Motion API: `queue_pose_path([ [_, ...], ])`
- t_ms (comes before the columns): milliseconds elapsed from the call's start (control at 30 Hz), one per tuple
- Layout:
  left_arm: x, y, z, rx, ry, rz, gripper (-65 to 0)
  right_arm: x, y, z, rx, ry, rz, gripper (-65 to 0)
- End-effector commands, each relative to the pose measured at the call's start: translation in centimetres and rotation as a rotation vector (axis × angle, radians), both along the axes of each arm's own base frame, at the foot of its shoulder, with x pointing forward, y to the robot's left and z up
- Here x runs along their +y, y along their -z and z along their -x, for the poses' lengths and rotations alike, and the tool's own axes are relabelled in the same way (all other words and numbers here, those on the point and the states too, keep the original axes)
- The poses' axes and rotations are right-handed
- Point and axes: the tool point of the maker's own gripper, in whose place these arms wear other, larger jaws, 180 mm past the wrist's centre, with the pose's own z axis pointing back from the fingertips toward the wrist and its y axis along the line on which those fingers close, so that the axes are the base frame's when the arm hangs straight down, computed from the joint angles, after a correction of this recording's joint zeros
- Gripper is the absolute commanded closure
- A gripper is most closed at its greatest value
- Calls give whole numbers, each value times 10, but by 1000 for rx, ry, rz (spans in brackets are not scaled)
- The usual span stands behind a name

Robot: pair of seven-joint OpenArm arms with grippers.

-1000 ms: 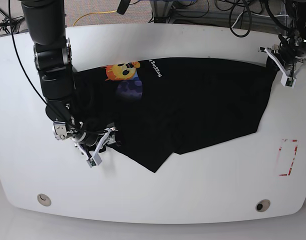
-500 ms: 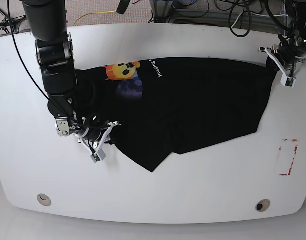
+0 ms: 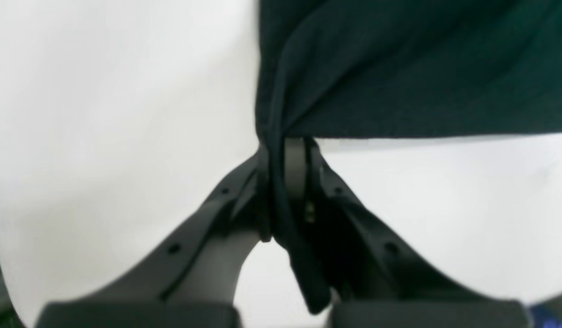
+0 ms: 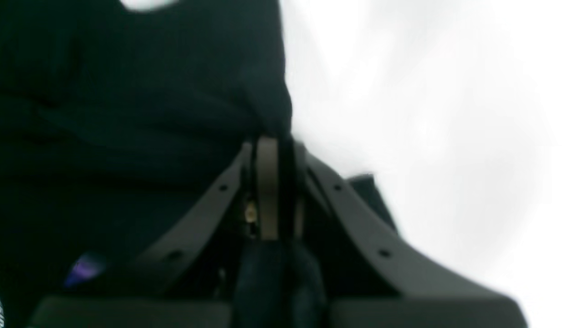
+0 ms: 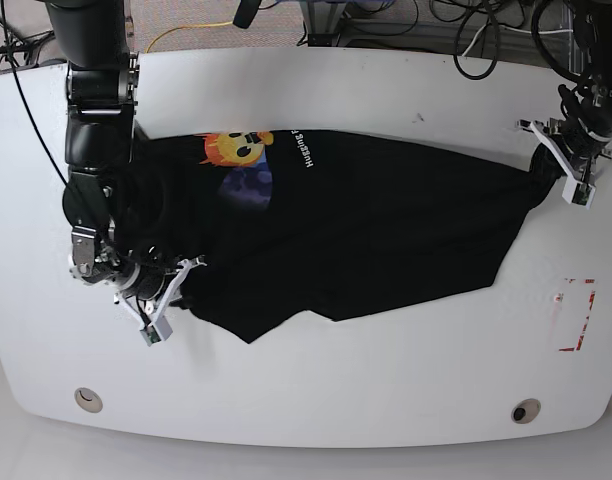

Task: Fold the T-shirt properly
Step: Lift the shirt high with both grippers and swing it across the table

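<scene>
The black T-shirt [image 5: 366, 230] lies spread across the white table [image 5: 386, 390], its yellow-orange face print [image 5: 234, 147] at the back left. My left gripper [image 5: 566, 172] is shut on the shirt's right corner; in the left wrist view [image 3: 285, 159] the cloth [image 3: 399, 68] is bunched between the jaws. My right gripper [image 5: 166, 300] is shut on the shirt's front left edge; in the right wrist view [image 4: 274, 155] black cloth [image 4: 126, 114] runs into the shut jaws.
A red-outlined rectangle [image 5: 576, 315] is marked on the table at the right. Two round holes [image 5: 86, 399] [image 5: 526, 411] sit near the front edge. Cables [image 5: 466, 30] lie behind the table's back edge.
Both grippers moved: the right one went left and slightly forward, the left one slightly forward. The shirt shifted left and its front point moved left.
</scene>
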Motion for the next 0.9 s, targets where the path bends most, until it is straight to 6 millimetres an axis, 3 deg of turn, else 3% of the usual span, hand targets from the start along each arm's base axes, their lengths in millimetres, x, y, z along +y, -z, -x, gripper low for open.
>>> queue_pose_path([
  [0,-1,-25,-15,-82,19,-25,0,-6,-50,-17,-126,2,7,0],
  [100,-2,-45,-34,-155,22,-26,0,-20,-75,-17,-162,16,56,0],
  [467,-2,-119,-91,-393,18,-27,0,-39,-166,-34,-318,32,164,0],
  [667,0,-177,-120,-559,10,-29,0,-43,-217,-49,-422,44,178,0],
  [867,1,-229,-136,-689,1,-32,0,-43,-283,-62,-547,35,226,0],
])
